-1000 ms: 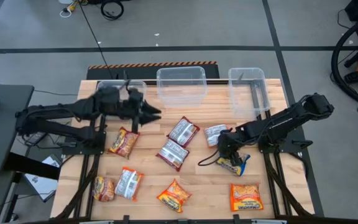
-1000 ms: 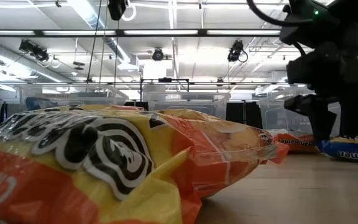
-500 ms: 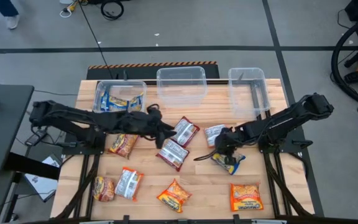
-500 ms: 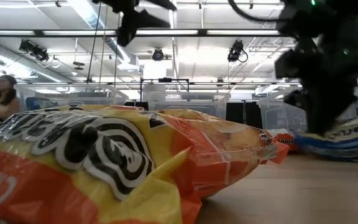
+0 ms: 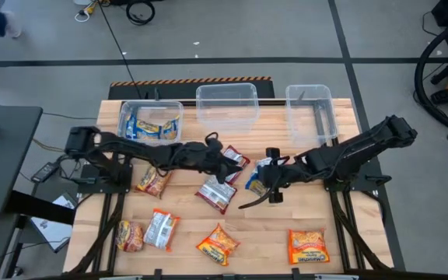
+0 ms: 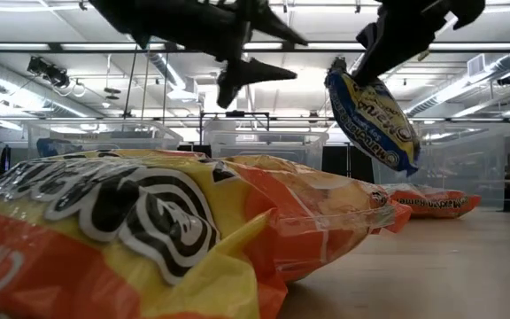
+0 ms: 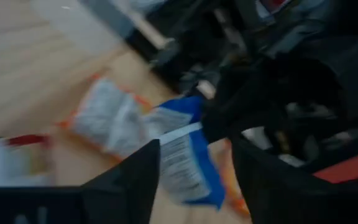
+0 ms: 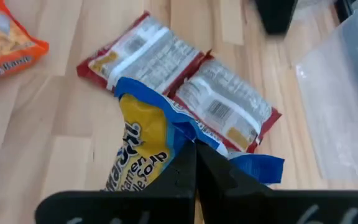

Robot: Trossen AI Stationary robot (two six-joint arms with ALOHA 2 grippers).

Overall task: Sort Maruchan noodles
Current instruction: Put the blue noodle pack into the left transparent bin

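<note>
A blue-yellow Maruchan packet hangs in the air below my right gripper, which is shut on it over the table's middle right. My left gripper reaches in from the left, open and holding nothing. It hovers above a dark red-silver packet, close to the hanging packet. A second red-silver packet lies flat on the table. Orange packets lie near the front and front right. My right gripper pinches the blue packet's crimped end between its two shut fingers. The fingers slant down at it from above. The packet hangs tilted below them, clear of the table, its yellow face toward the camera.
Three clear tubs stand along the far edge. The left one holds blue packets; the middle and right ones stand beside it. More orange packets lie at the left and front left. One fills the low view.
My right gripper has taken hold of the blue packet on the table and raised it clear, moving toward the far left. My left arm has stretched from the left tub toward the table's middle, ending close to the raised packet.
</note>
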